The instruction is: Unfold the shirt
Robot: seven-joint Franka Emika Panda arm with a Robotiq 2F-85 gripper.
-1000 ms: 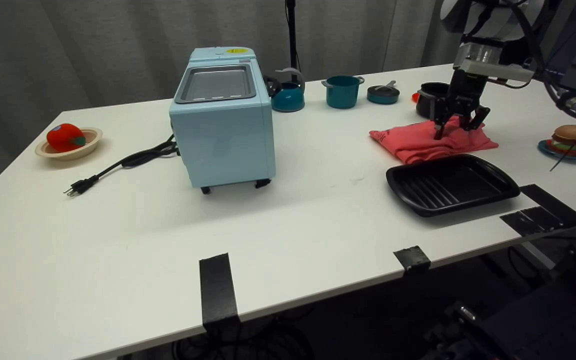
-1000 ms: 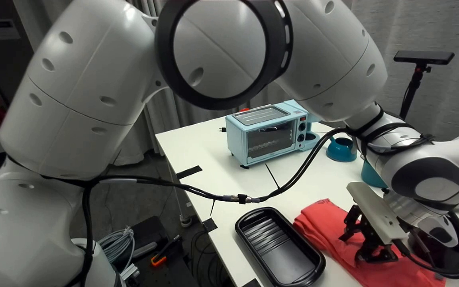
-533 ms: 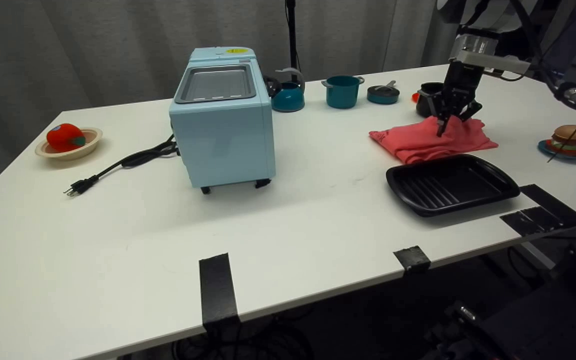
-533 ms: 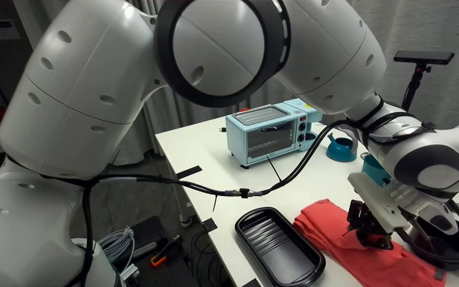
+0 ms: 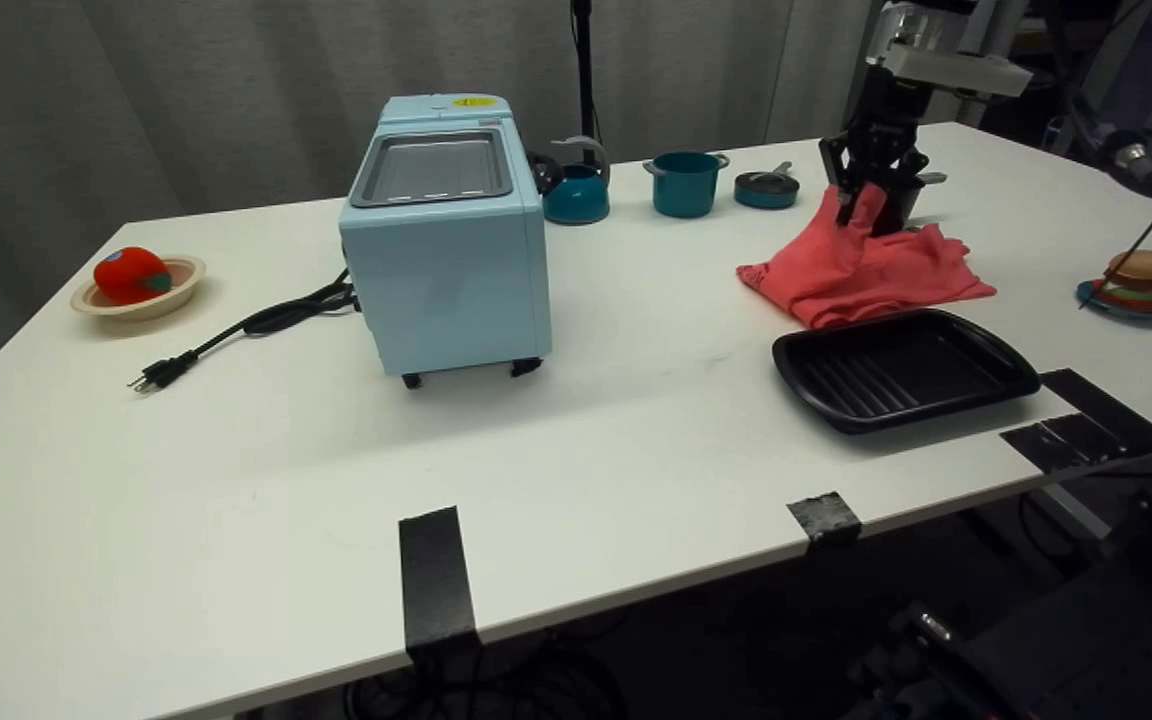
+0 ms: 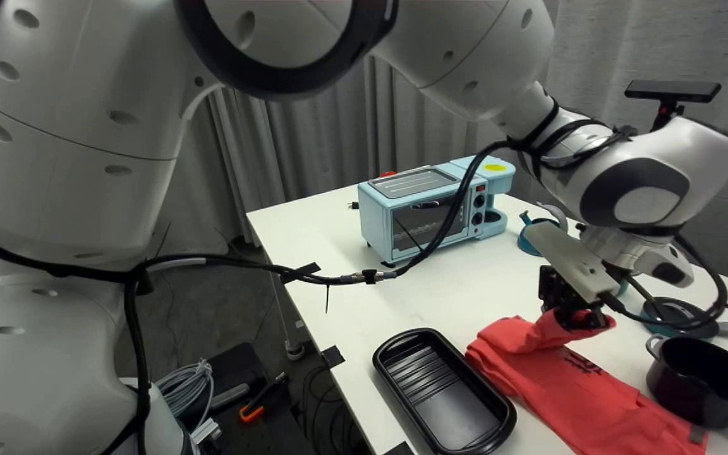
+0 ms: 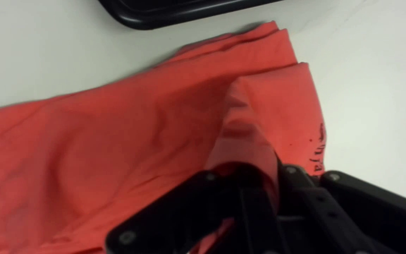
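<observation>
We see a white table [image 5: 586,480] bearing a pale-blue oven [image 5: 451,265] and a teal pot [image 5: 684,185]; the partly raised shirt [image 5: 821,285] lies beside a black pan [image 5: 906,365]

On my wrist view the claw [image 7: 270,173] is blurred and hides part of the shirt [image 7: 136,141], which runs off the left and bottom edges, and the grill pan [image 7: 189,14] is cut off at the top. In an exterior view I lose much of the black pot [image 5: 896,211] behind the claw and shirt. In an exterior view the shirt's lettering [image 6: 582,363] is too small for me to read.
</observation>
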